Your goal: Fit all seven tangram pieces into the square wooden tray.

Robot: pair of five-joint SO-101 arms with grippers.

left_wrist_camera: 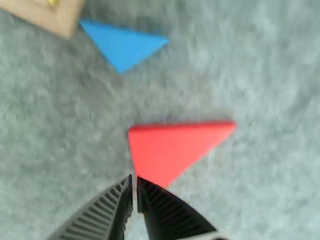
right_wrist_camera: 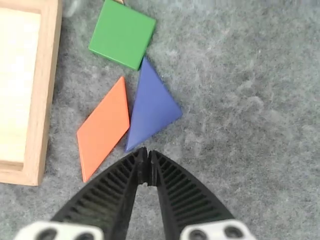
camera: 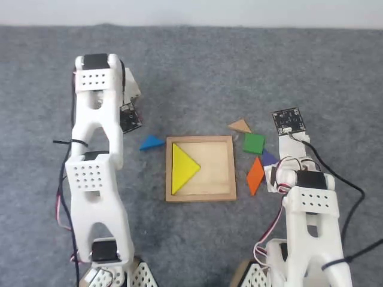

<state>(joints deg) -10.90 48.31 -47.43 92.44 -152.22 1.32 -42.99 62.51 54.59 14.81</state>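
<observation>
One piece down, six to go: the yellow triangle point(camera: 182, 167) is lying flat inside the tray point(camera: 200, 197), pressed against the wall on the left arm's side, while the rest of the set is sitting out on the grey felt.

The left gripper point(left_wrist_camera: 134, 192) is hovering with its jaws pressed together on nothing, tips just at a corner of the red triangle point(left_wrist_camera: 172, 150); the blue triangle point(left_wrist_camera: 122, 46) is lying beyond it, near a tray corner.

On the tray's other side, the right gripper point(right_wrist_camera: 146, 162) is likewise clenched and empty, its tips just beside the purple triangle point(right_wrist_camera: 150, 107). That piece is lying edge to edge with the orange parallelogram point(right_wrist_camera: 103, 131) and meeting a corner of the green square point(right_wrist_camera: 122, 34). A tan triangle point(camera: 240, 125) is waiting past the square.

The job appears to be in its early picking stage. Either arm is likely going to have to part its jaws first, straddle a thin flat piece, then lift it over the rim.
</observation>
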